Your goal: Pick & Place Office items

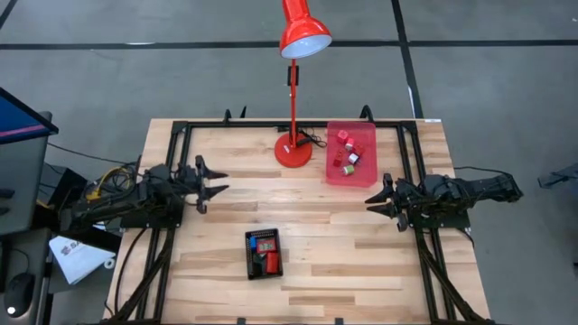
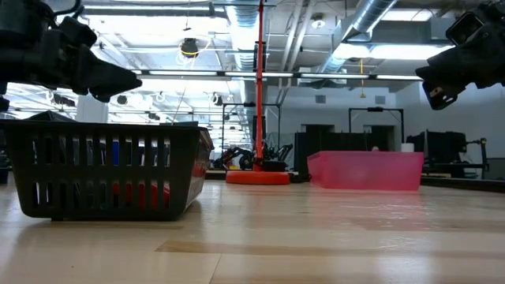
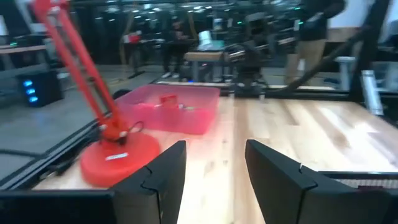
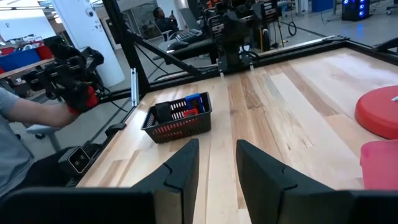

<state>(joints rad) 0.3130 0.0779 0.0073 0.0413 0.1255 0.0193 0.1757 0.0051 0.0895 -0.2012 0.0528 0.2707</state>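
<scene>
Several small office items, red with some green and white, lie in the translucent red tray (image 1: pixel 364 171) at the table's far right. More pieces, red and blue (image 1: pixel 267 260), sit in the black basket (image 1: pixel 249 254) near the table's middle front. My left gripper (image 1: pixel 219 182) hovers open above the table's left side, pointing level toward the right, with nothing between its fingers (image 3: pixel 163 177). My right gripper (image 1: pixel 372 200) hovers open on the right side, facing left toward the basket (image 4: pixel 177 118), also with nothing between its fingers.
A tall red desk lamp stands with its round base (image 1: pixel 292 150) at the table's far middle, just left of the tray, and its shade (image 1: pixel 302 36) hangs beyond the far edge. Black frame rails (image 1: pixel 172 171) run along the table's sides. A person's arm (image 4: pixel 28 115) shows beyond the table.
</scene>
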